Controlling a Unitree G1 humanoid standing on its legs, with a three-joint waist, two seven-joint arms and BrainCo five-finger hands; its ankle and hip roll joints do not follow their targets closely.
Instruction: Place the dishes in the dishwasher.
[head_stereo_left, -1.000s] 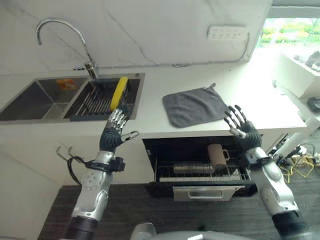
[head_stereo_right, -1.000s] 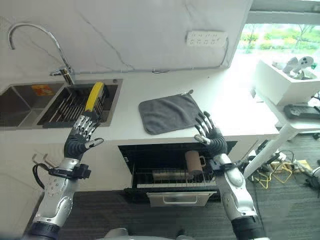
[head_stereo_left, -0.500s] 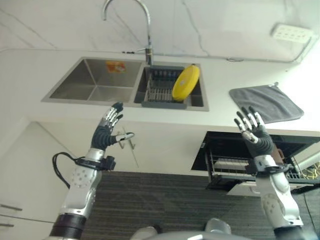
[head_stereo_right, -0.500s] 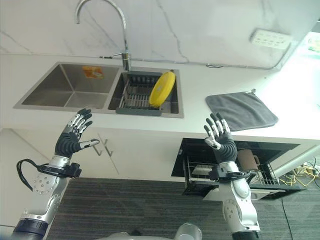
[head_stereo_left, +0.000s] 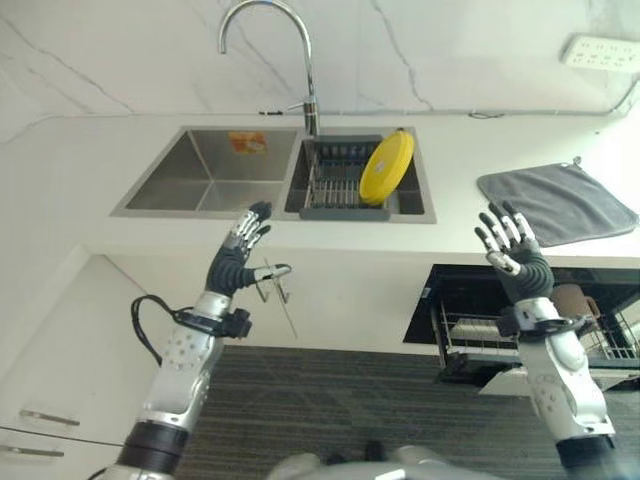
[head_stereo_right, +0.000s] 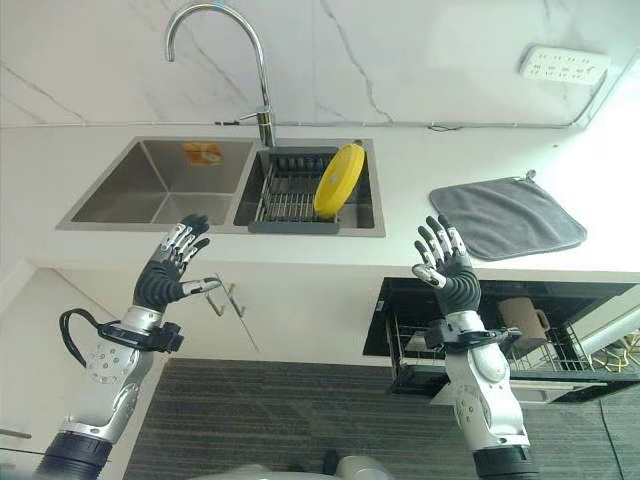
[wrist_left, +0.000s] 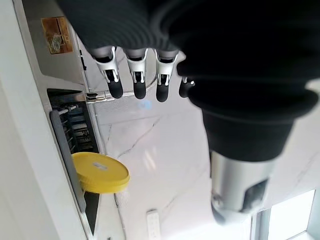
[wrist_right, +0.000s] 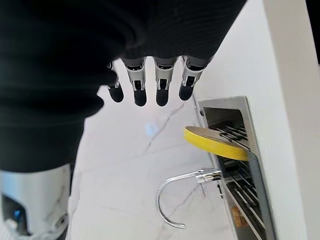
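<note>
A yellow plate (head_stereo_left: 386, 167) stands on edge in a dark dish rack (head_stereo_left: 335, 185) in the right basin of the steel sink. The same plate (wrist_left: 100, 172) shows past my left hand's straight fingers (wrist_left: 135, 75) and as a plate (wrist_right: 215, 142) in the right wrist view. My left hand (head_stereo_left: 238, 262) is raised in front of the counter edge below the sink, open and holding nothing. Raised before the open dishwasher (head_stereo_left: 470, 320), my right hand (head_stereo_left: 515, 255) is open and holds nothing. A brown mug (head_stereo_right: 520, 318) stands in the dishwasher's rack.
A grey cloth (head_stereo_left: 558, 200) lies on the white counter to the right of the sink. A curved tap (head_stereo_left: 265, 40) rises behind the basins. The left basin (head_stereo_left: 200, 180) holds nothing. A cabinet handle (head_stereo_left: 275, 290) sticks out below the sink.
The camera has swung left, so the sink now sits mid-picture and the dishwasher at the right edge. Both hands stay raised and open with nothing in them.
</note>
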